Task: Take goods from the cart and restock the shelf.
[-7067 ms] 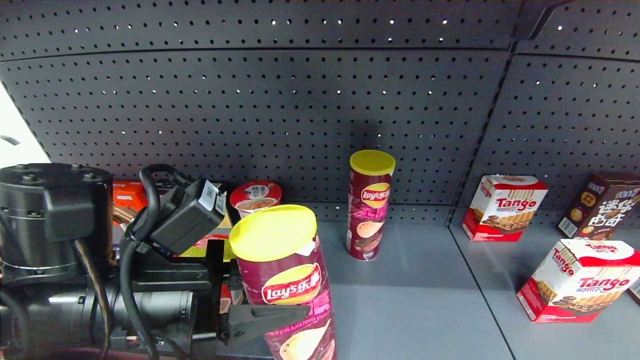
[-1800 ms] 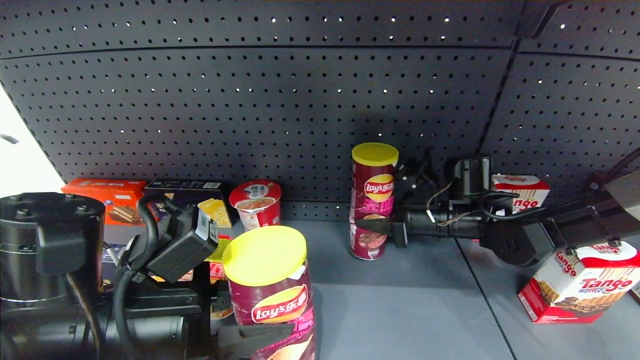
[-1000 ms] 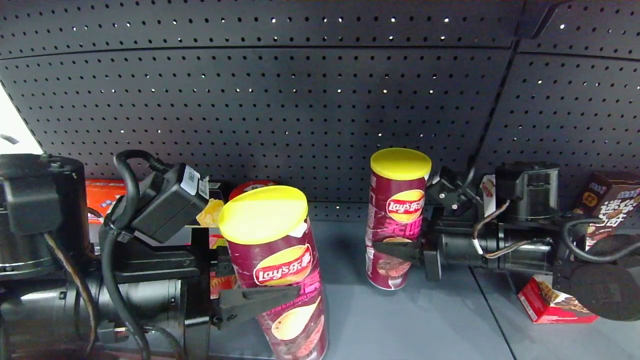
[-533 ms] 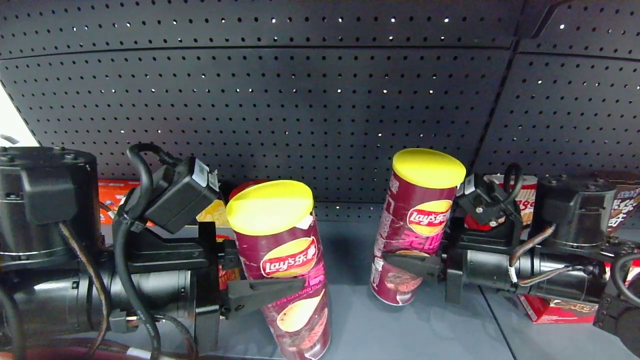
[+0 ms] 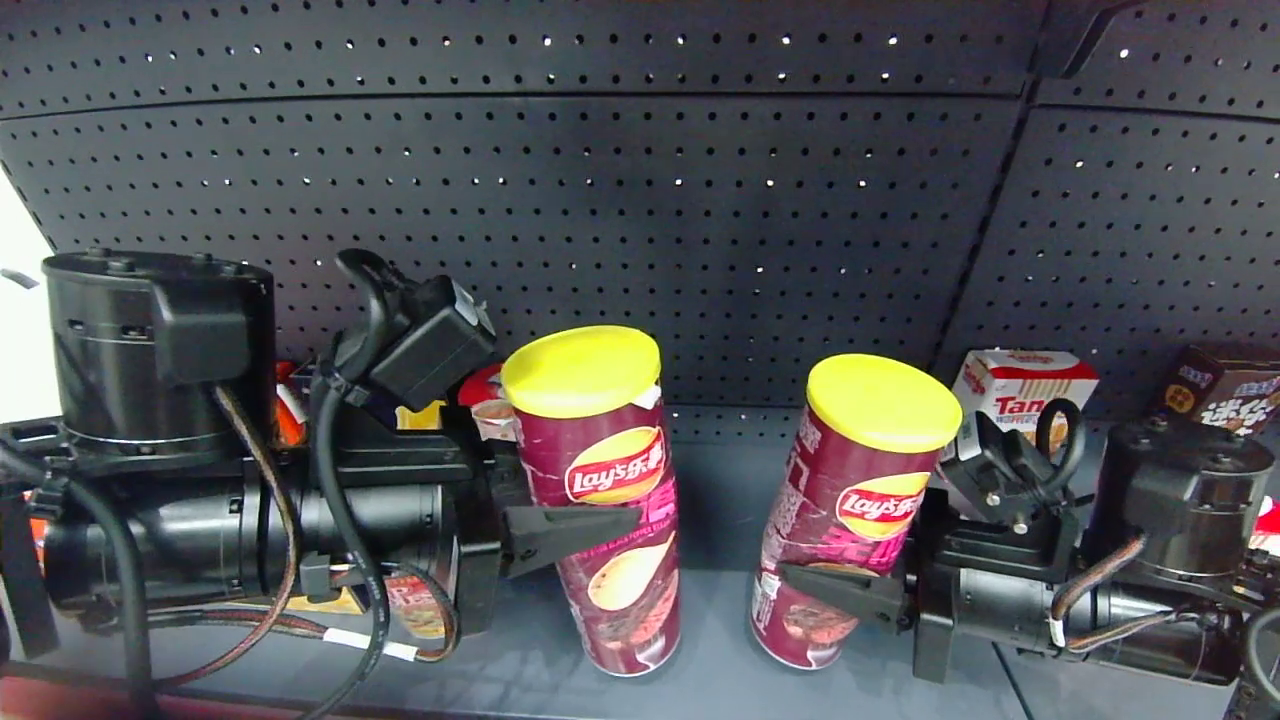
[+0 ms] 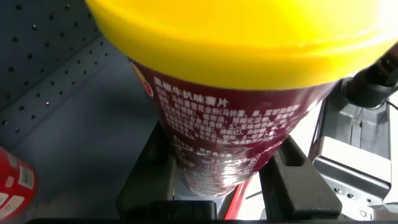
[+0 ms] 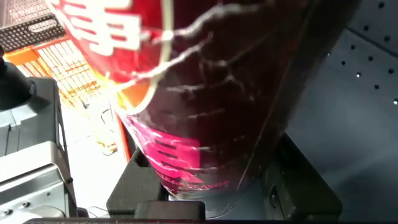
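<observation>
So both arms are at the shelf [image 5: 720, 520] with a chips can each. The left tool [image 5: 600, 535] is clamped around the left can [image 5: 612, 470], a maroon tube with a yellow lid, gripping it roughly at mid-height. In the left wrist view you can see the black fingers [image 6: 149, 183] pressed against either side of the tube. That can stands nearly upright, leaning just a touch, near the front of the shelf and left of centre. The right tool [image 5: 815, 600] is closed on the right can [image 5: 865, 500], same kind of tube, held low on its body. This one is clearly tilted, with its lid leaning over toward the right arm. The two cans are near each other but apart, with bare shelf between them. Honestly I can't tell from the head view whether either base actually sits on the shelf or hangs just above it. Behind everything is the dark pegboard [image 5: 640, 200]. A red cup [image 5: 484, 405] peeks out behind the left can, mostly hidden by the arm. Off to the right at the back there's a red-and-white wafer box [image 5: 1020, 385] with a dark box [image 5: 1225, 395] beside it.
</observation>
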Robot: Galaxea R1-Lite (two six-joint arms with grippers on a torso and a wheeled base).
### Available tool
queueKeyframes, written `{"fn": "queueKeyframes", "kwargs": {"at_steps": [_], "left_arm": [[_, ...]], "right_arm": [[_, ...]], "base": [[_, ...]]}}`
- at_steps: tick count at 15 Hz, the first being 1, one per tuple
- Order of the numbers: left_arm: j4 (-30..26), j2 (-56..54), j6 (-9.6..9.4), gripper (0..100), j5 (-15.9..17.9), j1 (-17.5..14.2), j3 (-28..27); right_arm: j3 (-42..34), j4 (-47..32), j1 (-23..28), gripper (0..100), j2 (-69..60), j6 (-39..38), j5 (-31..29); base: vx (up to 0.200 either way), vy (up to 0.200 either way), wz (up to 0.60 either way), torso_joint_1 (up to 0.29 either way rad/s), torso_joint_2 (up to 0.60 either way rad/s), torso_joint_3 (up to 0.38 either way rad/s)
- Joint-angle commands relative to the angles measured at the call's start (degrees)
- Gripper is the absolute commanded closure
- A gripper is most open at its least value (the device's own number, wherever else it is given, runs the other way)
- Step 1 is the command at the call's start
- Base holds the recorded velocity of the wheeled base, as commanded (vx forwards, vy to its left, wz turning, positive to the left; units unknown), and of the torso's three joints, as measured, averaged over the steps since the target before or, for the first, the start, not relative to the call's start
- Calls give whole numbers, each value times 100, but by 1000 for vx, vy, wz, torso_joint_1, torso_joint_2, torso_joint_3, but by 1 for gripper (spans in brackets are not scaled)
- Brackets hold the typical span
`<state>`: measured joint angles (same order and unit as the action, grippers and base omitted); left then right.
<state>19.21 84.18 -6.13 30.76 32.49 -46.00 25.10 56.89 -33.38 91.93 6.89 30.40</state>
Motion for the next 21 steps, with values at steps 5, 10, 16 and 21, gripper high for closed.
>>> {"fn": "queueKeyframes", "kwargs": {"at_steps": [5, 10, 16, 21], "left_arm": [[4, 459, -2, 100, 0, 21, -428], [4, 486, -11, 100, 0, 30, -428], [12, 530, -11, 100, 9, 30, -428], [197, 618, -2, 100, 9, 30, -419]], "right_arm": [[-251, 270, -64, 100, 255, 6, 9], [-225, 296, -99, 100, 414, 23, 18], [-181, 463, -151, 100, 642, 23, 18], [-234, 481, -116, 100, 651, 23, 45]], "base": [[0, 0, 0, 0, 0, 0], [0, 0, 0, 0, 0, 0], [0, 0, 0, 0, 0, 0], [0, 0, 0, 0, 0, 0]]}}
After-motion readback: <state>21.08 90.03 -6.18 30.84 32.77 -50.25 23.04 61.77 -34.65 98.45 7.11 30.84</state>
